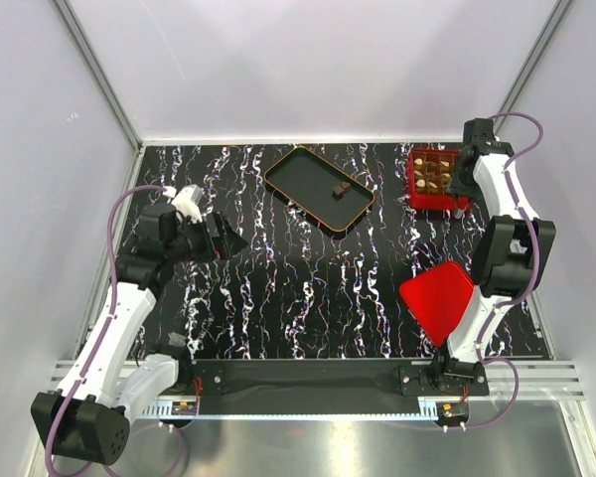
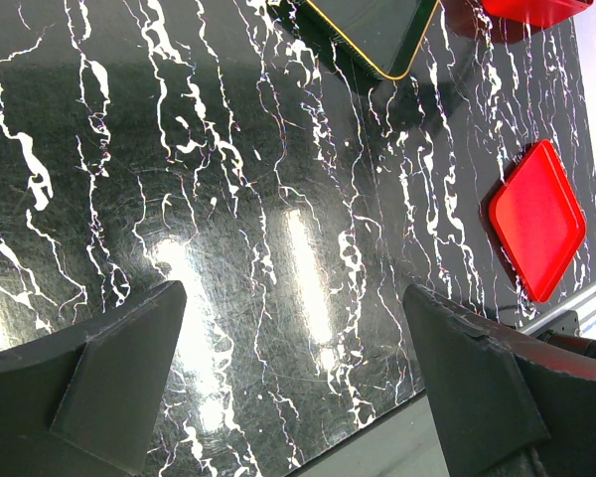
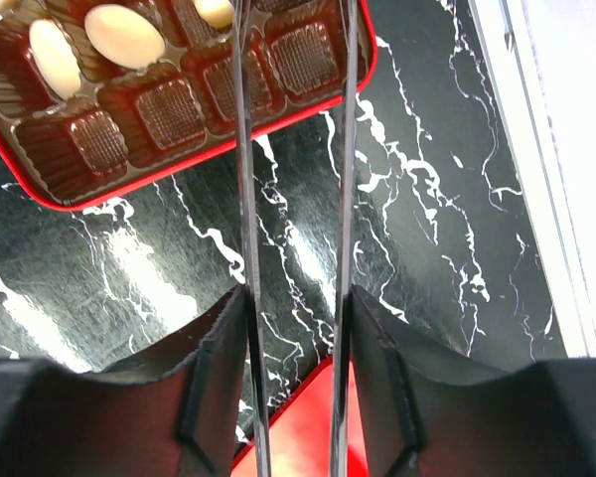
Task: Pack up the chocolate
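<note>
The red gridded box [image 1: 432, 179] stands at the back right with several chocolates [image 1: 434, 176] in its cells. In the right wrist view cream-white oval chocolates [image 3: 124, 35] lie in the box [image 3: 129, 169] beside empty cells. Two dark brown chocolates lie in the black tray [image 1: 296, 171]. My right gripper [image 1: 465, 184] [image 3: 296, 298] is shut on metal tweezers [image 3: 246, 149] whose blades reach over the box; their tips are out of view. My left gripper [image 1: 223, 238] [image 2: 293, 288] is open and empty above the table at the left.
The flat red lid [image 1: 437, 298] lies at the front right, also in the left wrist view [image 2: 536, 219]. The black tray's orange-rimmed corner [image 2: 377, 40] shows at the top of that view. White walls surround the marbled table; its right edge [image 3: 536, 179] is near the box.
</note>
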Tool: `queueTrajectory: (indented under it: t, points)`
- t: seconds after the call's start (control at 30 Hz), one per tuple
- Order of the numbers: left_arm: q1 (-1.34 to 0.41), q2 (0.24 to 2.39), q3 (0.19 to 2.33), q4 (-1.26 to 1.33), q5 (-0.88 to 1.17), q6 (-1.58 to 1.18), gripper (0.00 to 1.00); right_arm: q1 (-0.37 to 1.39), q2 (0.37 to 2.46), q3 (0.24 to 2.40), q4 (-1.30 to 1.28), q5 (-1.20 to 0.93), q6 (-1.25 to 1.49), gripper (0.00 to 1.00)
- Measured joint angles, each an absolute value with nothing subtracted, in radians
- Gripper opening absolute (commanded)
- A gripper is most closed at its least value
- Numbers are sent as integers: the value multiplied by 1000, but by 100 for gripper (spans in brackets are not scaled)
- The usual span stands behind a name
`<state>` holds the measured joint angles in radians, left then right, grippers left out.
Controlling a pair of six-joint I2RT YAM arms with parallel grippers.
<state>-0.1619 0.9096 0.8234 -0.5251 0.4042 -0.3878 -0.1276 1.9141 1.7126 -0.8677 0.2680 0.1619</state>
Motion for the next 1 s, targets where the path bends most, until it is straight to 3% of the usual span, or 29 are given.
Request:
queueTrajectory:
  t: [0.63,1.0]
  points:
    - [-162,910,823,-525,404,-388,99,-96,1901,1767,-867,215,180,49]
    - [-162,910,823,-525,404,-388,99,312,1847,1745,-786,94,199,50]
